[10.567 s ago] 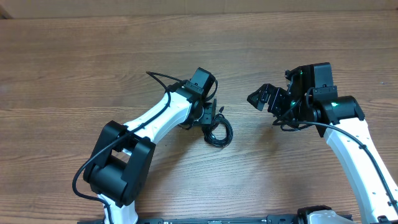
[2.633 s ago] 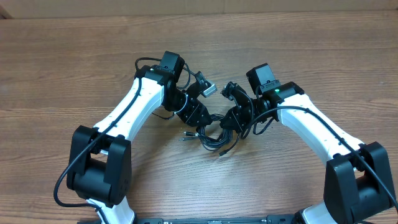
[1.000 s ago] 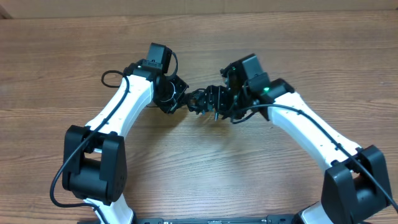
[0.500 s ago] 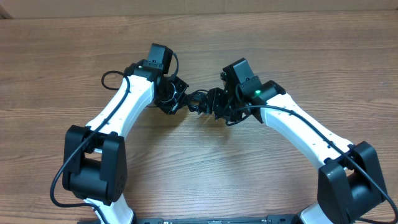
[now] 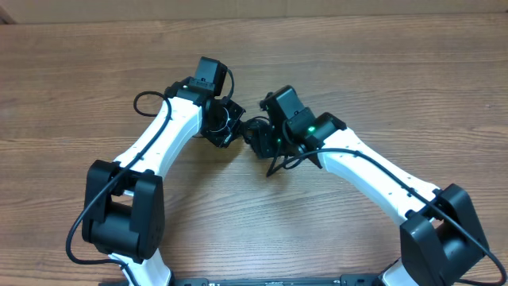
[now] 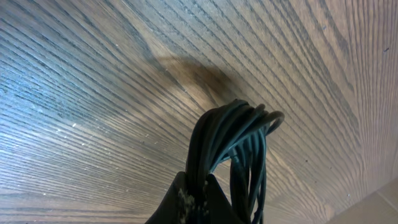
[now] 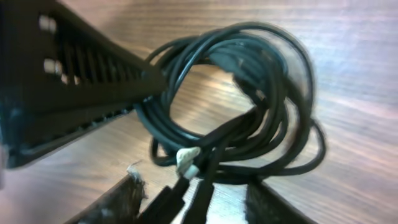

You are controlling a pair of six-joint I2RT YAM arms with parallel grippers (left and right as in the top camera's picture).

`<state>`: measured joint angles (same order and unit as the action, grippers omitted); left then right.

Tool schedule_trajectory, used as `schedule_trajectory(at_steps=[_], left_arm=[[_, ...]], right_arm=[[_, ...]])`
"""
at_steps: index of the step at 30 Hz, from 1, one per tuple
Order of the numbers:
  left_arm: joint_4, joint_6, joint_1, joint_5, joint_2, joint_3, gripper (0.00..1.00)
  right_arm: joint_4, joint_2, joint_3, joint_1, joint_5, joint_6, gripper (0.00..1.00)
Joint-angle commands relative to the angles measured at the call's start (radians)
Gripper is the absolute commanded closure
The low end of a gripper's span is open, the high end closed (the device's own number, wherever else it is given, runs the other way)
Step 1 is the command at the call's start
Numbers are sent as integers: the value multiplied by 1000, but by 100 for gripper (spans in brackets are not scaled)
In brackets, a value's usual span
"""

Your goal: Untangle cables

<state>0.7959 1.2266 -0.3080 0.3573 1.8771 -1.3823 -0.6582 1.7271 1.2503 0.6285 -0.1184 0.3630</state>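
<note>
The cables (image 5: 255,132) are a bundle of thin black cords hanging between the two grippers above the wooden table, with one strand (image 5: 275,165) trailing down. My left gripper (image 5: 230,125) is shut on several strands; the left wrist view shows the cables (image 6: 236,134) looping up out of my left gripper (image 6: 198,190). In the right wrist view the coil (image 7: 255,106) hangs from the left gripper's finger (image 7: 81,62). Two plug ends (image 7: 180,199) and a small white tag (image 7: 187,159) lie between the fingers of my right gripper (image 7: 198,188), which stands open with a gap on the right side.
The brown wooden table (image 5: 381,71) extends on all sides, with a pale strip (image 5: 254,8) along its far edge. A thicker black arm wire (image 5: 143,101) loops out beside the left arm. Both arm bases stand at the near edge.
My right gripper has moved left toward the left gripper and its jaws have narrowed around the cable's plug ends. The left gripper has shut on the bundle, shifted toward the far edge of the table.
</note>
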Motion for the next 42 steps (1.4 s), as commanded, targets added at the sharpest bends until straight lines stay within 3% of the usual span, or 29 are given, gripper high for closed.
schedule_trajectory(at_steps=[1, 5, 12, 16, 20, 27, 35, 42], left_arm=[[5, 11, -8, -3, -1, 1, 96], [3, -69, -8, -9, -1, 1, 96], [-24, -442, -8, -18, -1, 0, 96], [-112, -765, -8, 176, -1, 0, 96], [-145, -925, -8, 369, -2, 0, 96], [-111, -1042, -8, 549, -2, 0, 96], [-103, -1047, 11, 666, -2, -1, 96], [-102, -903, 60, 741, -2, -1, 96]], right_arm=[[6, 3, 21, 2, 134, -31, 73], [6, 3, 21, -3, 163, -26, 96], [-16, 3, 21, -13, 117, -20, 96], [-12, 3, 21, -17, 59, -20, 96], [-7, 3, 21, -41, 22, -19, 96], [14, 3, 21, -111, -71, -14, 96], [22, 3, 21, -185, -147, 14, 96], [37, 3, 21, -187, -332, 14, 96]])
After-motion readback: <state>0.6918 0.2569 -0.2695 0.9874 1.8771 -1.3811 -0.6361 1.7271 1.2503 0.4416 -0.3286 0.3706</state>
